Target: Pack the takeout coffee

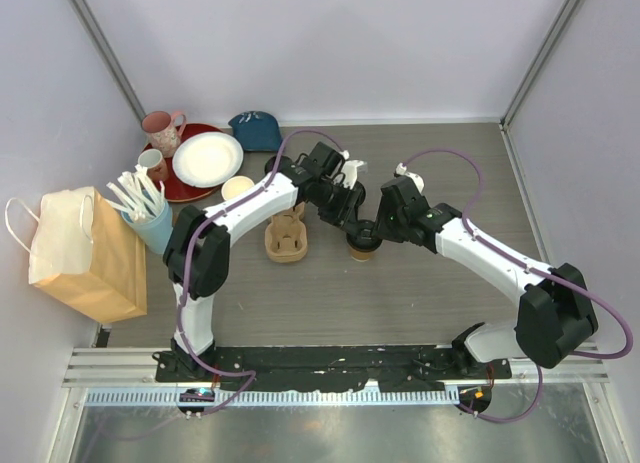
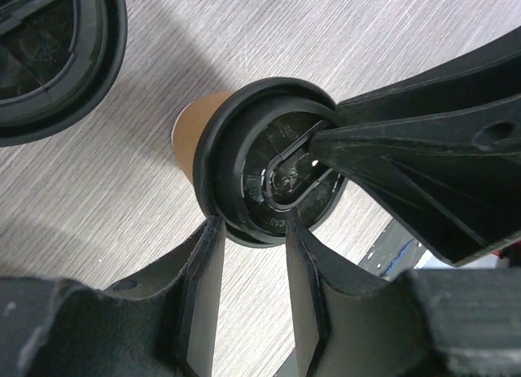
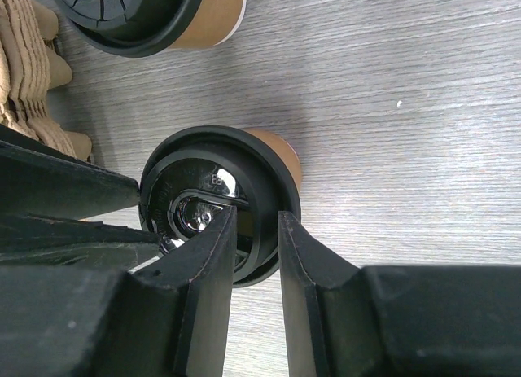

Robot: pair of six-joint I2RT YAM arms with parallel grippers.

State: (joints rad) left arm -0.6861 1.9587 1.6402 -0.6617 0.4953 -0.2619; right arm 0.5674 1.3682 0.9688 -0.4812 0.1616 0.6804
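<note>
Both arms are converging on one lidded coffee cup [image 1: 362, 247], which is standing on the table [image 1: 400, 323] just right of the cardboard carrier [image 1: 287, 235]. The left end effector [image 2: 254, 230] is straddling the cup's rim, fingers narrowly apart; whether they are actually pinching it, I cannot tell. The right end effector [image 3: 256, 222] is straddling the rim from the opposite side, and its grip is equally unclear. The second lidded cup [image 3: 163, 15] is sitting nearby beside the carrier. The paper bag [image 1: 85, 258] is standing far left.

Grey table [image 1: 400, 313], coffee cups [image 3: 212, 161] (two), cup carrier [image 1: 287, 241]
</note>
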